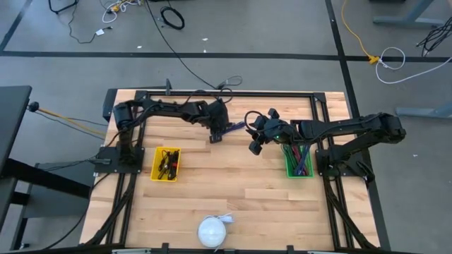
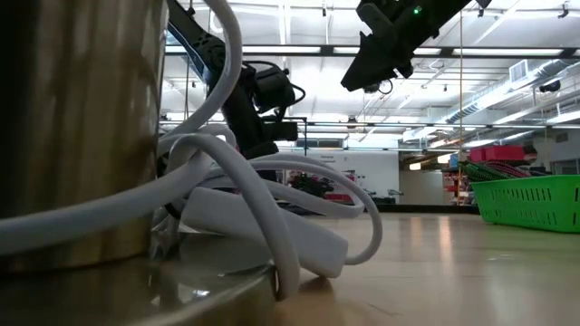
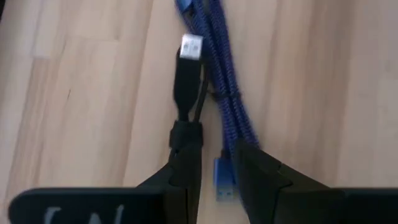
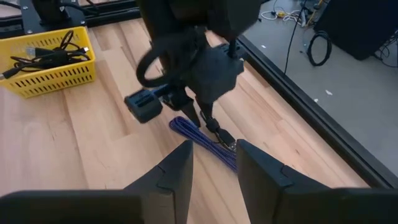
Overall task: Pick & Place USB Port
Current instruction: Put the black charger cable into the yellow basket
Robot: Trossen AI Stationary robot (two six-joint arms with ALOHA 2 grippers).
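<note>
A blue braided USB cable (image 3: pixel 227 99) lies on the wooden table beside a black cable with a silver plug (image 3: pixel 188 68). My left gripper (image 3: pixel 221 171) points down at them near the table's far middle (image 1: pixel 217 132) and is open. The cable's blue plug (image 3: pixel 224 183) sits between its fingers. My right gripper (image 1: pixel 256 144) hangs open in the air just to the right (image 2: pixel 367 72), holding nothing. Its wrist view looks at the left gripper and the blue cable (image 4: pixel 199 137). My left gripper comes from above with one finger (image 3: pixel 186 165) on each side of the blue plug (image 3: pixel 225 186), which lies on the table. I cannot tell whether the fingers touch it.
A yellow basket (image 1: pixel 166 164) with black cables stands left of centre, and a green basket (image 1: pixel 298 168) with cables stands under the right arm. A white round device (image 1: pixel 212 231) with a white cord (image 2: pixel 272 217) sits at the near edge. Bare wood lies between the baskets.
</note>
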